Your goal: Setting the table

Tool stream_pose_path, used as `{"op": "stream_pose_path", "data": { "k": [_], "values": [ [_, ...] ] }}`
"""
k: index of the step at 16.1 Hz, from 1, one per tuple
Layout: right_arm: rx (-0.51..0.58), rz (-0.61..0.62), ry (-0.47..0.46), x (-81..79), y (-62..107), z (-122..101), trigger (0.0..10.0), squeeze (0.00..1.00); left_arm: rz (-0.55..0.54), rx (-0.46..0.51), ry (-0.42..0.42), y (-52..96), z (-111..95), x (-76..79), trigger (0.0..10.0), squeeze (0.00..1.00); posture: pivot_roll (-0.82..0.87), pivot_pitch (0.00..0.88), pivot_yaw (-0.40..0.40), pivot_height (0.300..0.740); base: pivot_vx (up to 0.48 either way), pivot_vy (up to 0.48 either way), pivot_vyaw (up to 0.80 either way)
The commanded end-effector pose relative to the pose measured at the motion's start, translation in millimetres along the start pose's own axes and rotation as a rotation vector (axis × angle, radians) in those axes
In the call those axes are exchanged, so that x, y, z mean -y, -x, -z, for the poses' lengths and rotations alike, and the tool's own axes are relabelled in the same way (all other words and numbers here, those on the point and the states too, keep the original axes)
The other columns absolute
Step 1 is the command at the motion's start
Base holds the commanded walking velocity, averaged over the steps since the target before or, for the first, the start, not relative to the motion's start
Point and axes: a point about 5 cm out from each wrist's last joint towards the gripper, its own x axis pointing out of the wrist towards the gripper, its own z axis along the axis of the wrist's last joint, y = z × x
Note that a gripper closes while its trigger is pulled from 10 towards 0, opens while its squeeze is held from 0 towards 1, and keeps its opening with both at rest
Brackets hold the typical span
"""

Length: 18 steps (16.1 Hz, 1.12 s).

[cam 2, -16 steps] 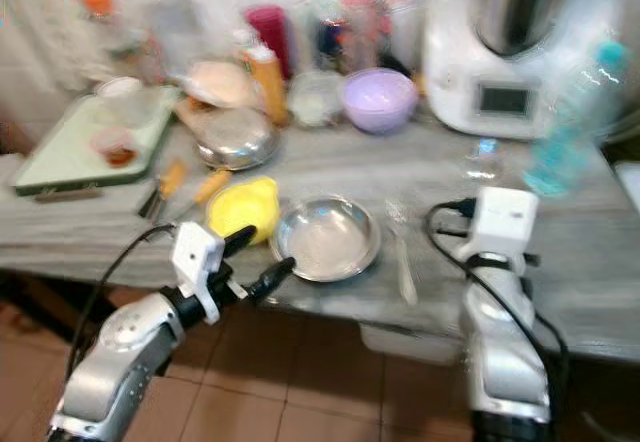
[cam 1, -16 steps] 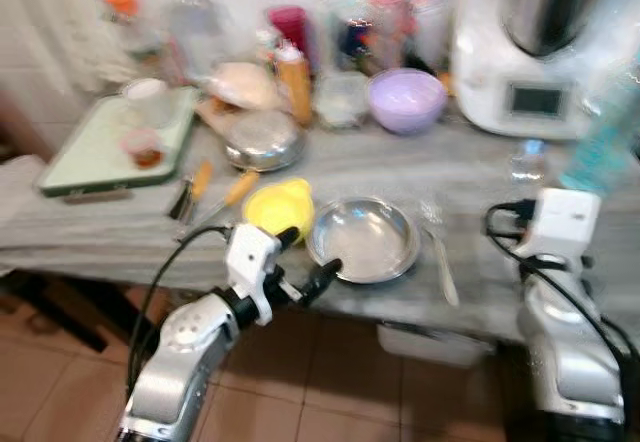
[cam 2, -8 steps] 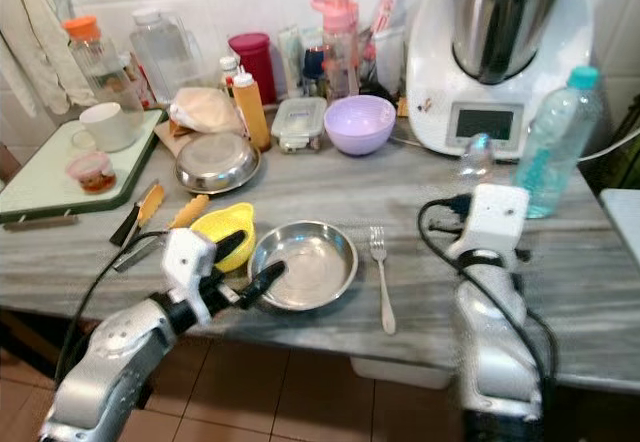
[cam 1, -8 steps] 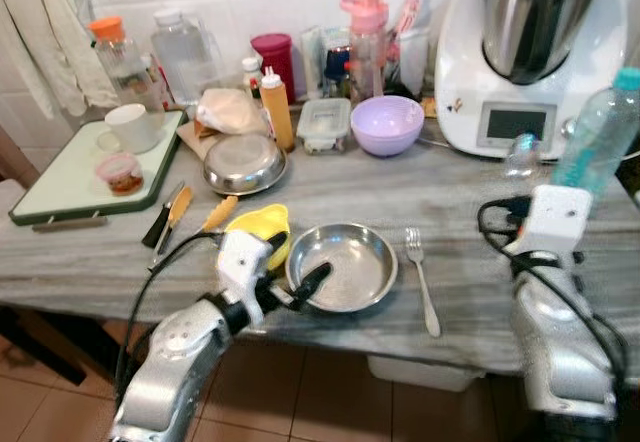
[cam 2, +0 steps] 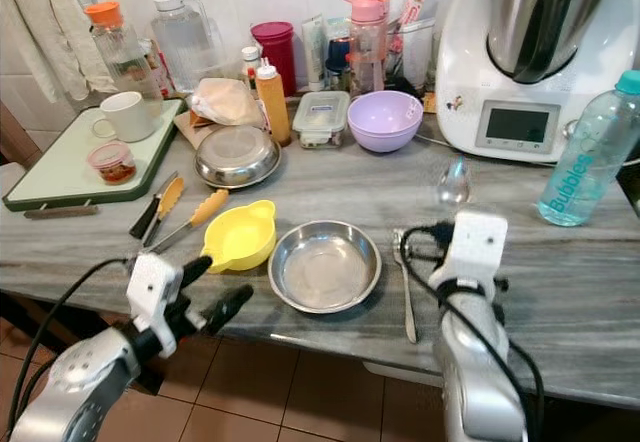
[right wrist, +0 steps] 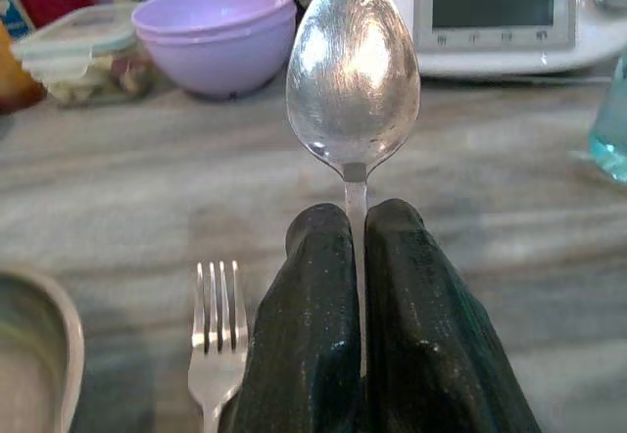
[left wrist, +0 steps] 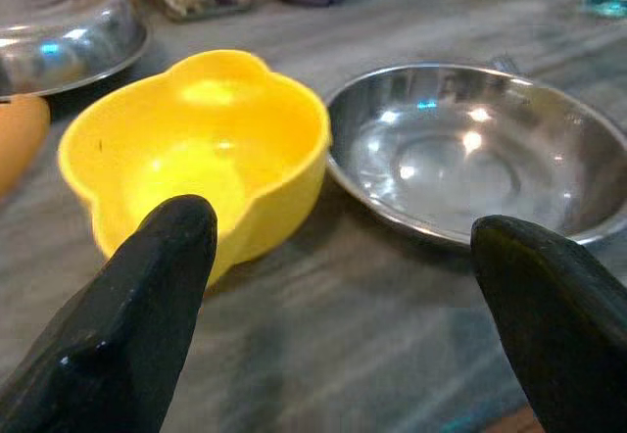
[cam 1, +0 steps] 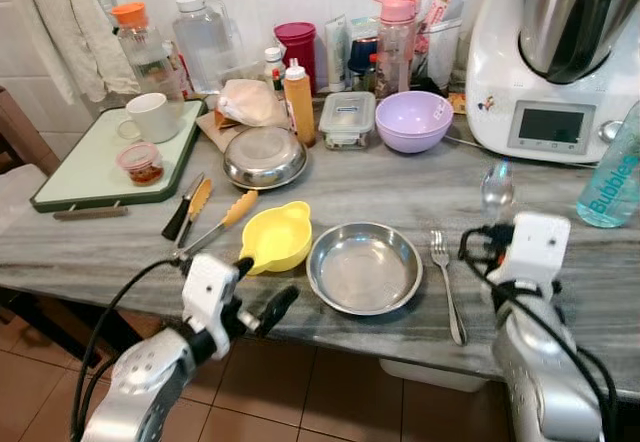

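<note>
At the near edge of the grey marble counter (cam 1: pixel 560 252) the left gripper (cam 1: pixel 258 290) is held low and just off the edge, its two black fingers (left wrist: pixel 147 286) spread wide with nothing between them; in the left wrist view the yellow bowl (cam 1: pixel 276 236) and the steel plate (cam 1: pixel 364 266) lie directly ahead, side by side, which suggests that this arm is kept ready for adjusting the place setting rather than carrying anything. To the right, the right gripper (right wrist: pixel 362 257) is clamped tight on the handle of a steel spoon (right wrist: pixel 353 66), which is held about level with its bowl pointing forward above the counter, just beyond the white wrist housing in the eye views (cam 2: pixel 455 180). A fork (cam 1: pixel 446 284) lies flat immediately right of the plate, tines pointing away from the robot, so the spoon is judged to be destined for the strip of bare counter beside that fork, completing the cutlery on the plate's right. Left of the yellow bowl lie orange-handled tongs (cam 1: pixel 215 224) and a knife (cam 1: pixel 190 206). Farther back stand an upturned steel dish (cam 1: pixel 264 157), a lilac bowl (cam 1: pixel 414 121), a clear food container (cam 1: pixel 347 119) and a green tray (cam 1: pixel 85 167) carrying a white mug (cam 1: pixel 155 117). At the far right a white kitchen machine (cam 1: pixel 555 57) and a water bottle (cam 1: pixel 615 174) are set against the tiled wall.
</note>
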Motion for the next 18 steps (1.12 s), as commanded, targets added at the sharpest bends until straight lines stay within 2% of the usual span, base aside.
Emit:
{"op": "stream_pose_path", "data": {
  "k": [1,5,10,13,18],
  "values": [
    [0.028,-0.025,-0.012,-6.6,2.6,-8.7,10.0,0.0,0.002,0.005,-0.017,2.9,-4.2,-3.9,10.0,0.0,-0.1,0.015,0.111,0.74,0.0,0.0,0.0],
    [-0.053,-0.003,-0.017,4.4,15.1,3.0,10.0,0.0,0.041,-0.01,-0.007,0.6,1.9,-3.7,10.0,0.0,-0.11,0.017,0.114,0.74,0.0,0.0,0.0],
    [-0.137,-0.031,0.02,11.5,30.3,14.5,10.0,0.0,0.054,-0.018,-0.006,-2.3,3.8,-3.0,10.0,0.0,-0.11,0.025,0.113,0.74,0.0,0.0,0.0],
    [-0.199,-0.042,-0.012,14.3,27.6,22.1,10.0,0.0,0.056,-0.025,-0.002,-4.3,7.1,-3.3,10.0,0.0,-0.11,0.023,0.116,0.74,0.0,0.0,0.0],
    [-0.217,-0.085,-0.032,9.7,20.5,24.9,10.0,0.0,0.059,-0.025,-0.003,-4.1,9.3,-1.6,10.0,0.0,-0.11,0.022,0.117,0.74,0.0,0.0,0.0]
  ]
}}
